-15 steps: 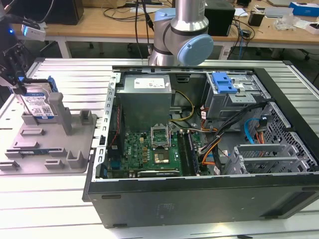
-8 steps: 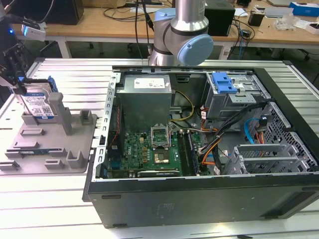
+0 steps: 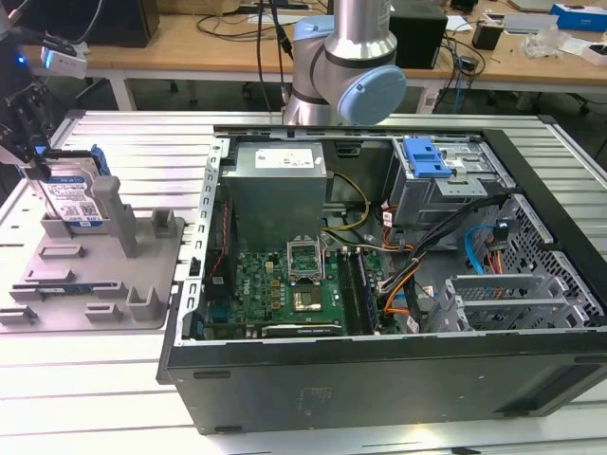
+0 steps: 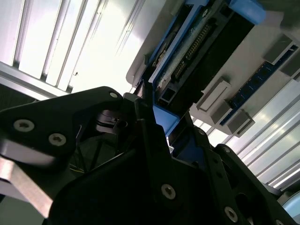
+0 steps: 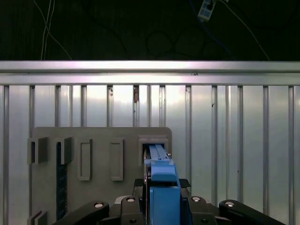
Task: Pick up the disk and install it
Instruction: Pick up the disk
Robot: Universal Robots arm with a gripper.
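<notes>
The disk (image 3: 72, 195) stands on edge in a slot of the grey fixture plate (image 3: 104, 284) at the exterior view's left, its white-and-blue label facing the camera. My gripper (image 3: 38, 159) comes down on its top edge, shut on the disk's blue rail frame. In the first wrist view the blue rail (image 5: 162, 187) runs between the two black fingers (image 5: 146, 187), above the fixture plate (image 5: 101, 140). The second wrist view shows the disk's connector edge (image 4: 194, 47) and blue frame (image 4: 164, 119) against a finger (image 4: 145, 117).
An open computer case (image 3: 285, 379) lies on the slatted metal table (image 3: 133, 133), with a motherboard (image 3: 285, 284), a grey power-supply box (image 3: 280, 175) and a drive bay with a blue latch (image 3: 424, 157). The arm's base (image 3: 346, 71) stands behind it. A thin blue strip (image 3: 57, 289) lies in the fixture.
</notes>
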